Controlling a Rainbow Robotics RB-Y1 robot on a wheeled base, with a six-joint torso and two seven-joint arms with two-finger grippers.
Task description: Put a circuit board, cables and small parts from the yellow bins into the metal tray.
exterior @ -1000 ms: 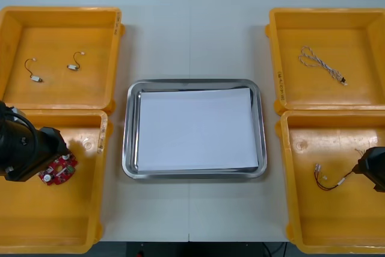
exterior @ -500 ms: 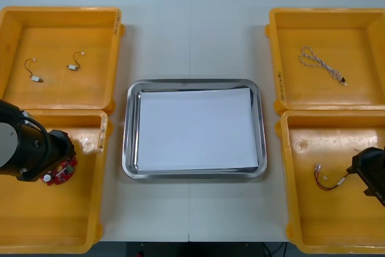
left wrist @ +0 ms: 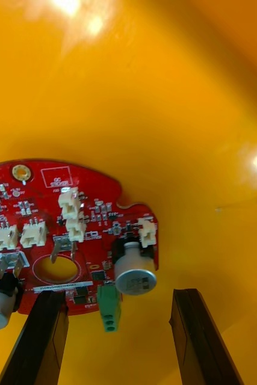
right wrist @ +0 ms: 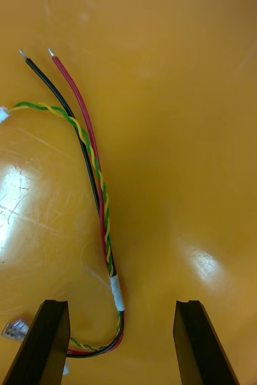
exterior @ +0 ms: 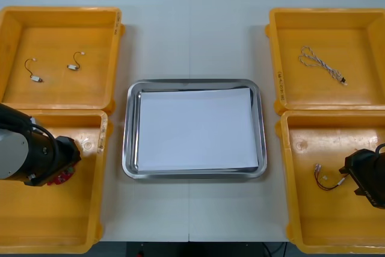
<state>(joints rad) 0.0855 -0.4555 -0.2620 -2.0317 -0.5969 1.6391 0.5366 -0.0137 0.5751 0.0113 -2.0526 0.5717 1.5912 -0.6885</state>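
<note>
Two spread grippers (left wrist: 117,293) (right wrist: 122,304), above board (left wrist: 98,210), above cable (right wrist: 98,186)

Circuit board (exterior: 62,177) mostly hidden beneath left arm (exterior: 15,154).

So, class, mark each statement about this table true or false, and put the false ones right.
1. The metal tray holds none of the task's things. True.
2. The left gripper is shut on the circuit board. False: its fingers stand open, and the board lies on the floor of the near left bin, one edge reaching between them.
3. The red and yellow cable lies in the near right bin. True.
4. The blue and white cable lies in the tray. False: it lies in the far right bin.
5. The right gripper is open, with the red and yellow cable's bend between its fingers. True.
</note>
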